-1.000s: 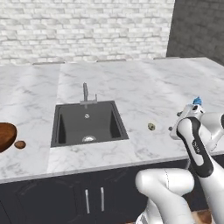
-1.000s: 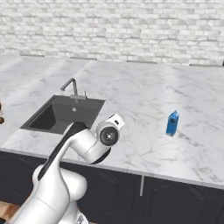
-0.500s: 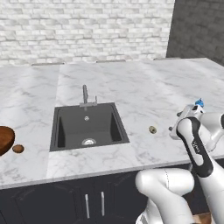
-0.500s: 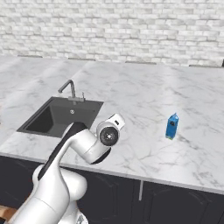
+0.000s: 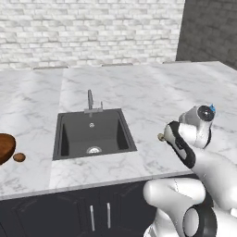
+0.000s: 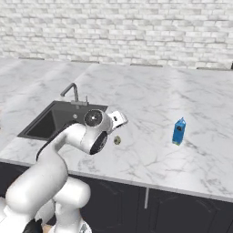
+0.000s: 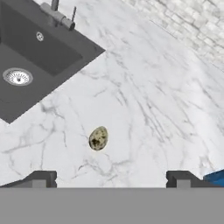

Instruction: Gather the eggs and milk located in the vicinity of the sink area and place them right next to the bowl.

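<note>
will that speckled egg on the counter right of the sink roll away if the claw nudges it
Probably yes. The speckled egg is a smooth oval lying on its side on flat polished marble with nothing touching it, so a sideways nudge would likely send it rolling in a curve. It looks small and rounded, so the open claw may squeeze it out unless centred.

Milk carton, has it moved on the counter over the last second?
No. The milk carton stands just as far to the right of the sink as before; the slight shift of the whole picture is the camera's.
</note>
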Robot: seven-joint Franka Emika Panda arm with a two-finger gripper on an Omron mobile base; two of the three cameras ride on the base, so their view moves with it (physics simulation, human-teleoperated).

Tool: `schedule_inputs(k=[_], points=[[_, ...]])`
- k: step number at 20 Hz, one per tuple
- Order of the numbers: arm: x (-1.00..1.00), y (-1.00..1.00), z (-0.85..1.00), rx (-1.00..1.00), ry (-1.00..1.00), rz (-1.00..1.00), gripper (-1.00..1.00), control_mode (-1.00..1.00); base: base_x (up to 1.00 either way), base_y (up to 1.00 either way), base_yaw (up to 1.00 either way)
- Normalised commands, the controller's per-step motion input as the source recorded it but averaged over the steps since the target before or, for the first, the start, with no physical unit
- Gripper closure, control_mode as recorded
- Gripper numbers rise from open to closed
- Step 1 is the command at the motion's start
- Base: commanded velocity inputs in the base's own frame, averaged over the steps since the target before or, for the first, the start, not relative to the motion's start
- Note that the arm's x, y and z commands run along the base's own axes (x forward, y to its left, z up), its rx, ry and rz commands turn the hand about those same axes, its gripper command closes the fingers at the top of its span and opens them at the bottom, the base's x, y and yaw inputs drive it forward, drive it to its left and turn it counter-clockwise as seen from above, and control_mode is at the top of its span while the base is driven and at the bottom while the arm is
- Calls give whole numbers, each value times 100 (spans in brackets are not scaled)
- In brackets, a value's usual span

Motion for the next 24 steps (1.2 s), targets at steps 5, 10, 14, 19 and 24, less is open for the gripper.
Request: schedule_inputs(k=[5, 10, 14, 19, 24], points=[[58, -1, -7, 12, 34, -39, -100, -100, 0, 0, 0], [39, -21, -22, 29, 24, -30, -100, -100, 0, 0, 0], [24, -21, -33, 42, 10, -14, -100, -100, 0, 0, 0], [25, -1, -24, 14, 3, -5, -100, -100, 0, 0, 0], [19, 0, -38, -6, -4, 0, -100, -100, 0, 0, 0]])
